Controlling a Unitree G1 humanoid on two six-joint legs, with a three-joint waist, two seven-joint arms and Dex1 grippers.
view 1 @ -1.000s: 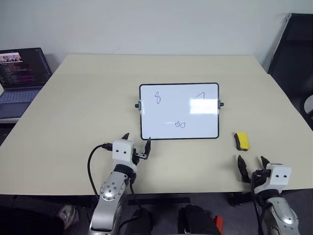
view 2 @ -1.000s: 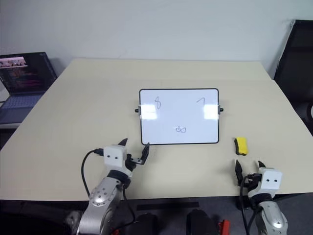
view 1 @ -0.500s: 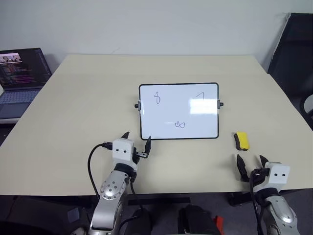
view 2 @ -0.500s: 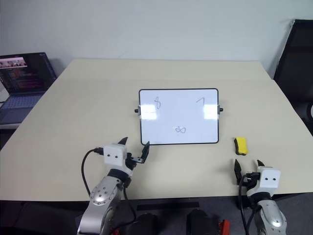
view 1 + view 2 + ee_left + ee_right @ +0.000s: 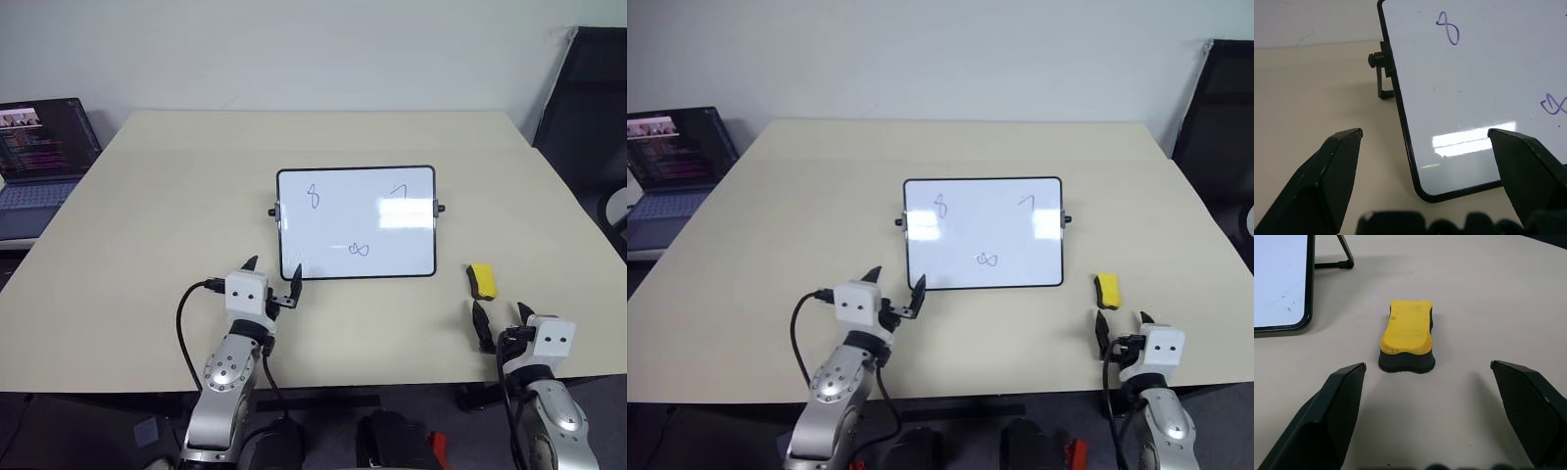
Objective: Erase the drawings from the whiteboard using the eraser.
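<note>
On the cream table (image 5: 176, 196), just ahead of our right gripper (image 5: 501, 320), lies the eraser (image 5: 481, 280), yellow side up and black underside down; in the right wrist view it sits centred between our widely spread fingers (image 5: 1337, 406), apart from both, with nothing held. It rests just to the right of the whiteboard (image 5: 357, 223), which stands tilted on its side supports and carries the three drawings (image 5: 360, 249). Our left gripper (image 5: 271, 279) is likewise open and empty, poised at the board's lower left corner without touching it.
</note>
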